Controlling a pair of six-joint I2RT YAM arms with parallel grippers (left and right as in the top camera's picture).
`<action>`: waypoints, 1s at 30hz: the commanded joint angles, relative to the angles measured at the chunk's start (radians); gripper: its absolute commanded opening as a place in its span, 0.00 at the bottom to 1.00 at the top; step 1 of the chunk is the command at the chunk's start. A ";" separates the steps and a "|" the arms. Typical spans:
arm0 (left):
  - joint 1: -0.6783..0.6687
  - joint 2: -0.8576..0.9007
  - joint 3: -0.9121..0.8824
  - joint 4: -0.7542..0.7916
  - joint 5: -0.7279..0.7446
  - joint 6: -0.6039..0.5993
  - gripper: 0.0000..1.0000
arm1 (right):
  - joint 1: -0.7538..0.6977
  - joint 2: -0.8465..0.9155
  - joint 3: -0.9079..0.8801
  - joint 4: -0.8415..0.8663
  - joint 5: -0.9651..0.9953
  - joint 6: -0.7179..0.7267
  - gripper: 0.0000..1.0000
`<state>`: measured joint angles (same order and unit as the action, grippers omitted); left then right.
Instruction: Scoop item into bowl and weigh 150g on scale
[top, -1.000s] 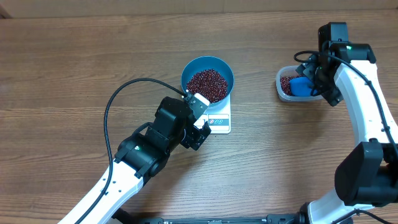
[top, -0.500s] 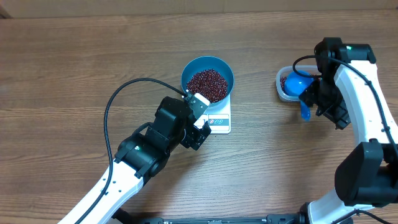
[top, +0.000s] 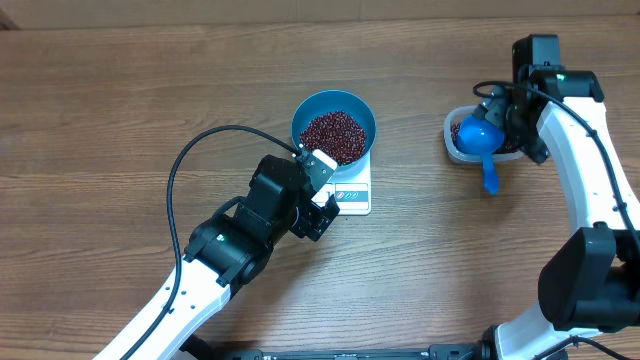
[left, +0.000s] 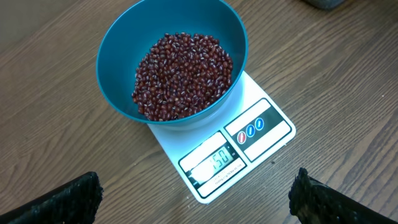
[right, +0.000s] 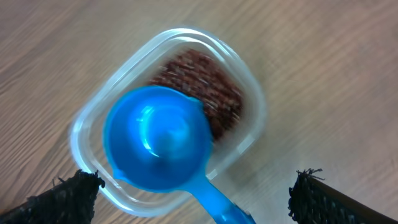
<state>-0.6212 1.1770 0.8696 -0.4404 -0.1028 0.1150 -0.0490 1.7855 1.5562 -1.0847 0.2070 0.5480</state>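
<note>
We note the beans (left: 183, 74), small maroon ovals, heaped in the deep, glossy blue bowl (left: 118, 62). It sits on the flat white rectangular scale (left: 261, 134) on the woodgrain table (top: 120, 120). The left gripper (left: 196, 199) is spread wide and empty before the scale. The right gripper (right: 193, 196) is likewise wide and empty above the clear plastic tub (right: 249, 93), where a smooth blue scoop (right: 158, 140) lies over more beans.

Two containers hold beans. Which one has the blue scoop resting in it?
The clear plastic tub: the scoop sits in it. The blue bowl on the scale holds only beans.
</note>
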 joint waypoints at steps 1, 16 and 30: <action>-0.001 0.007 -0.005 0.003 -0.012 0.020 0.99 | 0.002 -0.001 0.001 0.042 -0.077 -0.303 1.00; -0.001 0.007 -0.005 0.004 -0.012 0.020 1.00 | 0.002 -0.035 0.163 -0.290 -0.225 -0.593 1.00; -0.001 0.007 -0.005 0.003 -0.012 0.019 0.99 | 0.002 -0.066 0.440 -0.514 -0.225 -0.582 1.00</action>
<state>-0.6212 1.1767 0.8696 -0.4404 -0.1028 0.1150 -0.0490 1.7256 1.9804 -1.6001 -0.0040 -0.0235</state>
